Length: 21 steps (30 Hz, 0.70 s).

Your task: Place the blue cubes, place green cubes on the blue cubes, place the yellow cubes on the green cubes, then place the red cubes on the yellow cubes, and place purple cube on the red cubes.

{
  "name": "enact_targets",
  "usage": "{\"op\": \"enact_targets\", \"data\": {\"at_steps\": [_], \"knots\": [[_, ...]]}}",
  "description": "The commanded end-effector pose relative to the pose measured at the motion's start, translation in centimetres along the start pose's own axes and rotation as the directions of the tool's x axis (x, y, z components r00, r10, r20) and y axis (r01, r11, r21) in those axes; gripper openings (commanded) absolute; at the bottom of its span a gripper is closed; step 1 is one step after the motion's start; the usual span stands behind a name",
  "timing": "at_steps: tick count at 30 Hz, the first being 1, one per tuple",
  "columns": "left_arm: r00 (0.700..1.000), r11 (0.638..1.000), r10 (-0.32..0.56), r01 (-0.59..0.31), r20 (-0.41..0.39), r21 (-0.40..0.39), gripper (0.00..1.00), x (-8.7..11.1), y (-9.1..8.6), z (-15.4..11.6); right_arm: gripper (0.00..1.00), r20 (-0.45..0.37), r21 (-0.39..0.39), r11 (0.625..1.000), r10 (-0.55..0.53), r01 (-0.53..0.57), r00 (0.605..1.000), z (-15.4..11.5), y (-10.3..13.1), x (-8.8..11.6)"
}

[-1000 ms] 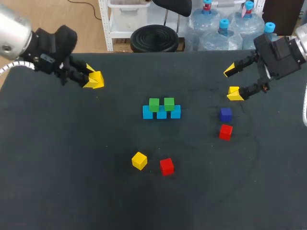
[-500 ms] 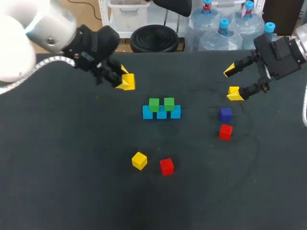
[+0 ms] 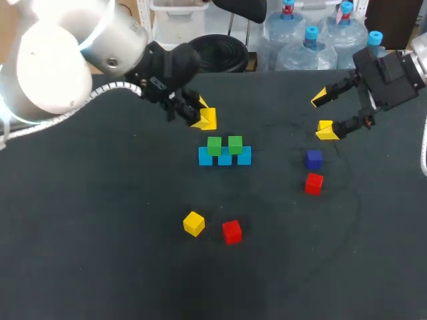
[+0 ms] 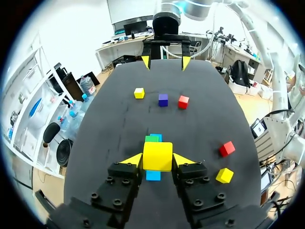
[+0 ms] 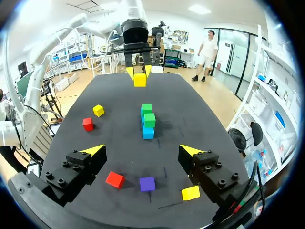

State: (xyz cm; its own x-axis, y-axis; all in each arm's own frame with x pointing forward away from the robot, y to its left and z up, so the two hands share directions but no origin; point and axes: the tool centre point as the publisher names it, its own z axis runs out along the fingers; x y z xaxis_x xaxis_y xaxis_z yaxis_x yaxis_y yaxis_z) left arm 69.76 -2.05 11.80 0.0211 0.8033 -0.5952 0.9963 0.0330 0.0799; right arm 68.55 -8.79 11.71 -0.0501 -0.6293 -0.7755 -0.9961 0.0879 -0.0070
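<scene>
Left gripper (image 3: 203, 119): pinching held yellow cube (image 4: 157, 156) above the worktop (image 3: 100, 253), close to the stack's left end. Right gripper (image 3: 325, 115): spread wide, holding nothing, far right. Blue cubes (image 3: 225, 157): three in a slightly gapped row, centre; green cubes (image 3: 235, 143): two on top. Far-right yellow cube (image 3: 325, 125): beside right gripper; purple cube (image 3: 314, 159) and right red cube (image 3: 313, 183) nearer. Near yellow cube (image 3: 194, 223), near red cube (image 3: 231, 231): near centre, apart.
</scene>
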Motion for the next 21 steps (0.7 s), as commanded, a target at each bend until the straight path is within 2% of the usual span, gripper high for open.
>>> {"op": "enact_targets", "data": {"at_steps": [1,8,21], "knots": [[1.000,1.000,-0.007,0.007,0.009,0.001,0.00,-0.3,0.4,1.2,1.00,0.002,0.000,1.000,-0.001,0.001,1.000,0.1,0.0,0.0],[1.000,1.000,-0.006,0.007,0.010,-0.025,0.00,-0.3,0.4,2.3,1.00,0.002,0.000,1.000,-0.001,0.001,1.000,0.1,0.0,0.0],[1.000,1.000,0.000,0.000,0.015,-0.005,0.00,-0.5,1.1,4.5,1.00,0.002,0.000,1.000,-0.001,0.001,1.000,0.1,0.0,0.0]]}}
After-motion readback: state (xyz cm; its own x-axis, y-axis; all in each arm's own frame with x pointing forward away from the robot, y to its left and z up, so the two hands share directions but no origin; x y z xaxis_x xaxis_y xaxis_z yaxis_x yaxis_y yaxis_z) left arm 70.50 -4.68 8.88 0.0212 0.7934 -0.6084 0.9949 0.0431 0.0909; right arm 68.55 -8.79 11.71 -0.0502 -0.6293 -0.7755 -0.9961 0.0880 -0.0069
